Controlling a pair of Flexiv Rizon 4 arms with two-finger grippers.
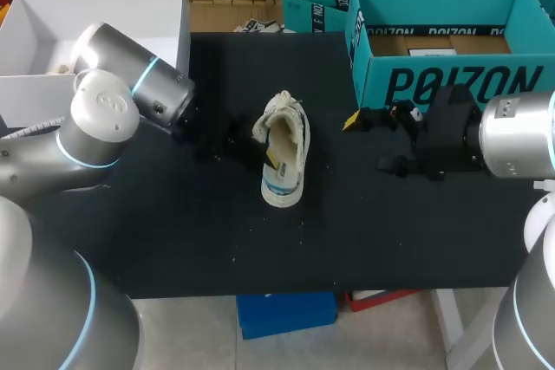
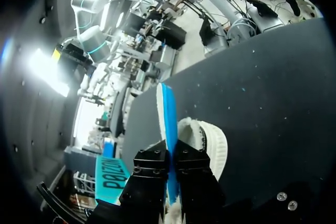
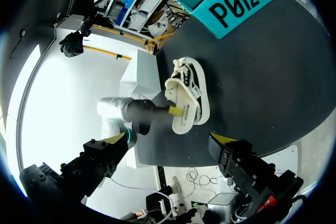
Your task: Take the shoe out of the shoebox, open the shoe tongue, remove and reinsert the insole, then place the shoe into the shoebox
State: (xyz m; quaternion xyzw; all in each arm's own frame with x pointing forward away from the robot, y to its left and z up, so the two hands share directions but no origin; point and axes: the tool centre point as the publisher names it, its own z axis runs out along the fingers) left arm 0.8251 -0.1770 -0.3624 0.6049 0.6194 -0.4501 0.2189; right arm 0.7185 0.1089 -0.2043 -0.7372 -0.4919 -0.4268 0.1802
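Black tabletop spreads under everything, with 1 white shoe at its middle. My left hand is clenched: its 2 fingers press from either side on a thin blue strip, which I take for the insole seen edge-on, running straight ahead from the grip. The shoe lies just beside those fingers, its white wall close against them. Whether the insole's far end sits inside the shoe or free of it, I cannot tell.

From above, the shoe's long axis runs from the near edge of the tabletop toward the far edge, the laced end farther from me. My left arm comes at it from the left, across that axis, and is by far the nearer one. As I judge it, the coming move turns on bringing the insole's length in line with that axis, so it slides along the shoe and does not buckle.

My right hand is released, its 2 fingers wide apart with nothing between them. It hangs well apart to the shoe's right, near the front wall of the teal shoebox, which stands open at the far right. Nothing lies between that hand and the shoe.
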